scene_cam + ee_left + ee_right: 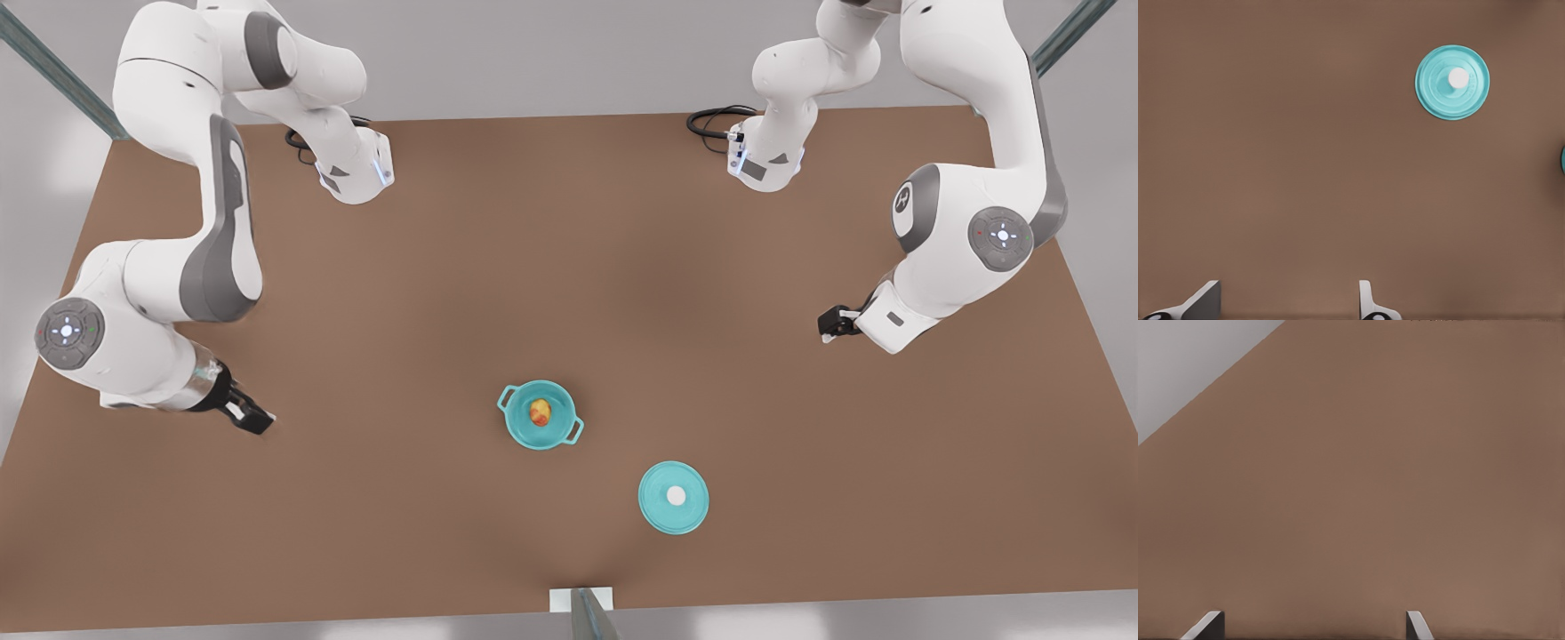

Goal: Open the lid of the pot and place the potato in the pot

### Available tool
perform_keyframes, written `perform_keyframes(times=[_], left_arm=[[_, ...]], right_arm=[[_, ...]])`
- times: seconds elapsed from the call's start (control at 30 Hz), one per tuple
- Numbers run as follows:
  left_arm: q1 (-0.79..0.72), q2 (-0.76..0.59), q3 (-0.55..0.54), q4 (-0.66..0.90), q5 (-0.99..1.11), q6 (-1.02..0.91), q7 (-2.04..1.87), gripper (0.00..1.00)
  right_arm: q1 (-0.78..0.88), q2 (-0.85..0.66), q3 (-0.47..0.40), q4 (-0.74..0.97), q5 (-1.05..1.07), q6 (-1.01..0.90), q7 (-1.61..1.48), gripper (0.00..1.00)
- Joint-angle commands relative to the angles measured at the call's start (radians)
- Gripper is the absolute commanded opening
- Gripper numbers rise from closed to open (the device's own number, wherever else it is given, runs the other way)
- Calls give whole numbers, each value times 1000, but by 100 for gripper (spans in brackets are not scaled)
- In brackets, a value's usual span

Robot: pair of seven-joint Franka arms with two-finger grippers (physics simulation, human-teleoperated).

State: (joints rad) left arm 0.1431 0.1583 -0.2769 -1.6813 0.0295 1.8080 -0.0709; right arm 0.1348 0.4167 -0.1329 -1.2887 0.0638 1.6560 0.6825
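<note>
Front view: the pot (pixel 540 414) stands uncovered near the middle of the brown table (pixel 569 267), toward the near edge, its two loop handles pointing to opposite sides. The potato (pixel 540 412) lies inside it on the teal bottom. The pot lid (pixel 674 497) rests flat on the table, knob up, apart from the pot, nearer the table's near edge and toward the front view's right.

The left gripper (pixel 832 327) hangs above the table at the front view's right, well away from the lid. In the left wrist view its fingers (pixel 1201 301) are spread wide with nothing between them, and the lid (pixel 1452 83) lies farther off on the table.

The right gripper (pixel 253 416) waits at the front view's left, well apart from the pot, fingers (pixel 1207 625) parted and empty.
</note>
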Motion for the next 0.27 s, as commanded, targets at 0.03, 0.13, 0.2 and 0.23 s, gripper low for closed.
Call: perform_keyframes(times=[0.03, 0.13, 0.2, 0.23], left_arm=[[1, -2, -1, 3, -8, -1, -15, 100], [-2, 6, -48, 17, -25, -1, -101, 100], [-16, 30, -48, 63, -19, -3, -90, 100], [-16, 30, -50, 64, -17, -3, -90, 100]], right_arm=[[-3, -7, -17, -1, -7, -170, -524, 100], [-1, -4, -34, -1, -7, -183, -524, 100], [2, -4, -34, -3, -7, -183, -524, 100], [3, -4, -34, -3, -7, -183, -526, 100]])
